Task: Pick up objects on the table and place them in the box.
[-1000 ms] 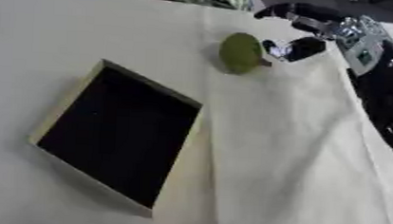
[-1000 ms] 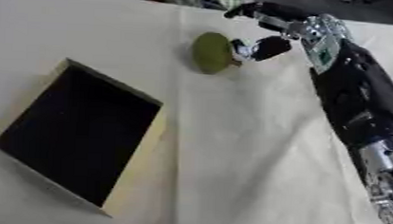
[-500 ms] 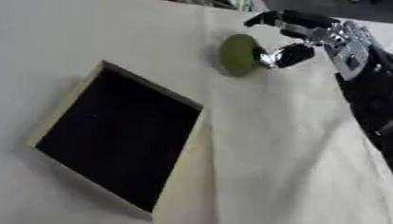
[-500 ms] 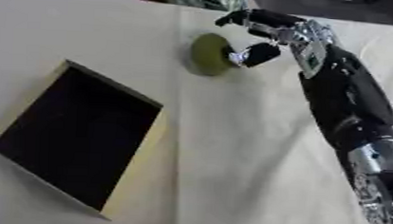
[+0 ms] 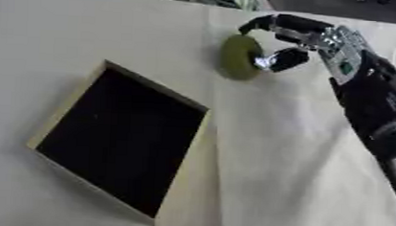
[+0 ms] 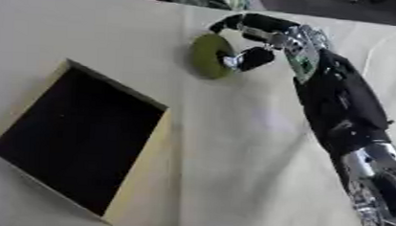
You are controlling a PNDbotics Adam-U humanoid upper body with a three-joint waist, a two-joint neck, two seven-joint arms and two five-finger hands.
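Left eye: right hand is spread wide around the green round object, fingers arching over the top, thumb at its near side, not visibly closed yet. Close only once thumb and fingers oppose across it (it looks likely to roll).

Right eye: box lies well below-left of the hand; lift clear before crossing its rim. Left hand isn't visible.

Two head cameras, side by side, looking down at the table.

We see nearly the same scene in both: the black-lined box, the green object and the right hand. The right eye view sits slightly rightward, showing more of the arm; both are tilted askew.
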